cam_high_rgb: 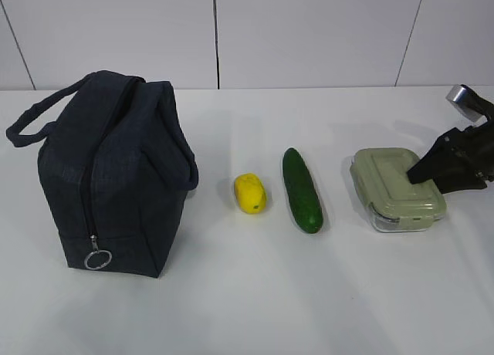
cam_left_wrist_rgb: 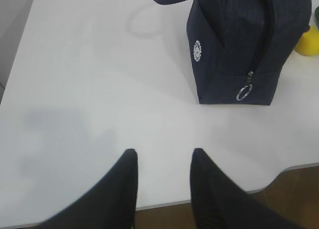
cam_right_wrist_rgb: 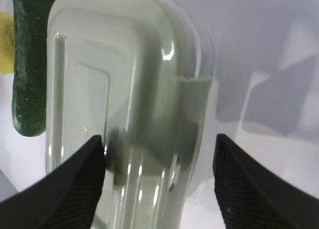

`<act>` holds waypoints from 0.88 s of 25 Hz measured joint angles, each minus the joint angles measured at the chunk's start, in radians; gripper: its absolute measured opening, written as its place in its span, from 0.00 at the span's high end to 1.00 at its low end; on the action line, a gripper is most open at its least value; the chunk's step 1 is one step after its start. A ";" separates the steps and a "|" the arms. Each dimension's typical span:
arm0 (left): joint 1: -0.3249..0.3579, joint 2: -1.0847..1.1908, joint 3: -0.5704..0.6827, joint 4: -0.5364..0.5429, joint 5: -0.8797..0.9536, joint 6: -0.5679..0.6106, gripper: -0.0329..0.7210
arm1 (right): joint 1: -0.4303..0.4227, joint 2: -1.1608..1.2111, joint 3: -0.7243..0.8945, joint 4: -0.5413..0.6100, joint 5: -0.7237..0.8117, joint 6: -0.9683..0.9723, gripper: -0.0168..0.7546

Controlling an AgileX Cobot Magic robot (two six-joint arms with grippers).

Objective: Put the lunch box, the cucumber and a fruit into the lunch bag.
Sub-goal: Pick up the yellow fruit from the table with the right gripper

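Note:
The sage-lidded lunch box (cam_high_rgb: 397,187) lies flat at the right of the table. My right gripper (cam_high_rgb: 421,174) is over its right end, part shut, with the jaws closed on the lunch box (cam_right_wrist_rgb: 129,89). In the right wrist view the left finger (cam_right_wrist_rgb: 79,174) is over the lid and the right finger (cam_right_wrist_rgb: 244,184) is just beyond the box's right side. The dark green cucumber (cam_high_rgb: 302,189) and the yellow fruit (cam_high_rgb: 251,193) lie between the box and the navy lunch bag (cam_high_rgb: 116,174). The bag stands upright at the left with its zipper shut. My left gripper (cam_left_wrist_rgb: 163,152) is open and holds nothing.
The bag's metal ring pull (cam_high_rgb: 98,258) hangs low on its front face. Bare white table (cam_left_wrist_rgb: 89,89) spreads to the left of the bag, and its front edge (cam_left_wrist_rgb: 164,204) runs just under my left fingers. A tiled wall (cam_high_rgb: 309,31) backs the table.

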 joint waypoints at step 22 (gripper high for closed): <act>0.000 0.000 0.000 0.000 0.000 0.000 0.64 | 0.000 0.013 0.007 0.046 0.008 -0.029 0.33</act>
